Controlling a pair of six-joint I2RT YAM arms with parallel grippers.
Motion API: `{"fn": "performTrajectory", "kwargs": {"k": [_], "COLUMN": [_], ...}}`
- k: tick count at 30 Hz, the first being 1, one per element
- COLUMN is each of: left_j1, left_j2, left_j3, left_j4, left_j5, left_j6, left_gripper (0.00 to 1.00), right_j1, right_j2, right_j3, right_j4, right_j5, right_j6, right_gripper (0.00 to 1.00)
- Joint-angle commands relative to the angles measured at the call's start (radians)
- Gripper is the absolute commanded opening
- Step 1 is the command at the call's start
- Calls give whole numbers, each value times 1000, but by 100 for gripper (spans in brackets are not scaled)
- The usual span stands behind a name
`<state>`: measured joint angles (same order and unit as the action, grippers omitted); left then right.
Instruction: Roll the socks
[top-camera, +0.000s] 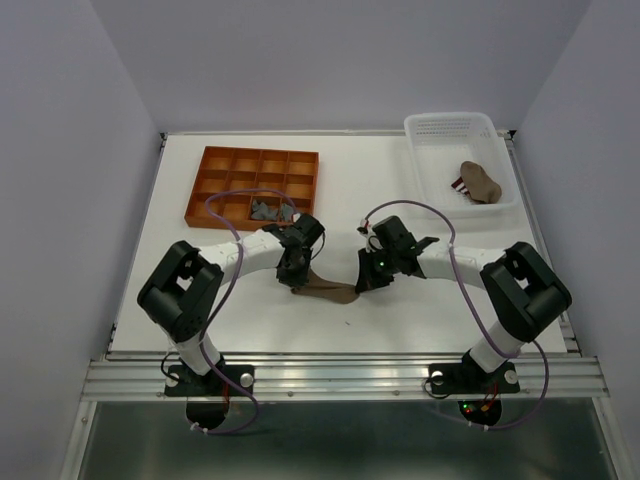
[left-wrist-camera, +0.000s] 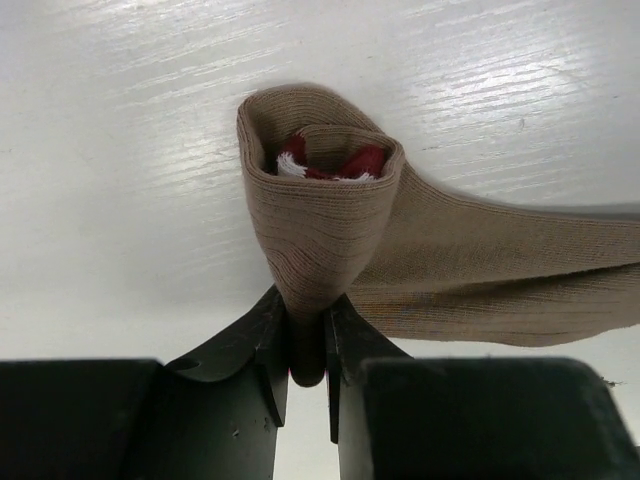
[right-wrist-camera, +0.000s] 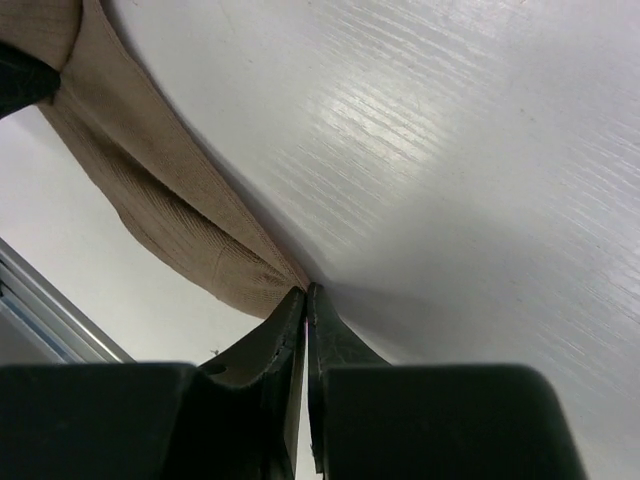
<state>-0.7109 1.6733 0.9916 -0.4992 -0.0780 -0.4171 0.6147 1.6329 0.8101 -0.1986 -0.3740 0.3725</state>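
Near the middle of the worktop (top-camera: 400, 320), a little toward its near edge, a tan sock (top-camera: 325, 290) lies stretched between the two arms. The left gripper (top-camera: 297, 268) has its fingers pinching the sock's left end, where the fabric curls over into a loose roll; in the left wrist view a scrap of red and white shows inside that curl, and the rest of the sock trails flat to the right. The right gripper (right-wrist-camera: 305, 300) has its fingers pressed together on a thin edge of the sock's other end, low against the surface. At the far right corner stands a white basket (top-camera: 450, 125), and in it lies a rolled sock (top-camera: 480, 182), tan, with a red-and-white striped bit at its left. Toward the far left corner sits an orange tray (top-camera: 205, 160) split into compartments; grey socks (top-camera: 266, 209) lie in two of its near-row compartments, toward the tray's right side, just beyond the left arm's wrist
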Motion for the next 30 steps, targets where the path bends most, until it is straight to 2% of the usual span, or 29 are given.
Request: {"fn": "performTrajectory", "kwargs": {"k": [1,3,11,14,23,29,30], "left_j1": [8,10,8,8,10,8,7], "left_j2": [-23,-29,-58,-54,-52,-38,-37], "left_j3": [-44,-48,-56,-50,-50,-36,-34], "left_j4": [-12,-13,-1,37,114,114,114], "left_j5": [9,1,-13,27,17,-42,-45], "left_j6": [1,1,-14,-26,-150,-258,-264], "left_gripper": [22,22,22,22,21,21,22], "right_j1": [-15,-15,-15,-15,-33,-43,-43], "right_j2": [-47,-42,1,-5,19,7,-4], "right_j3": [-5,-8,11,21,64,87,87], "right_j4": [4,4,-15,-16,-22,-22,-22], "right_j5": [19,58,164,225,305,281,267], "right_j6": [-49,-49,-34,-30,-11,-17,-20], "right_gripper": [8,1,1,1,1,24,32]}}
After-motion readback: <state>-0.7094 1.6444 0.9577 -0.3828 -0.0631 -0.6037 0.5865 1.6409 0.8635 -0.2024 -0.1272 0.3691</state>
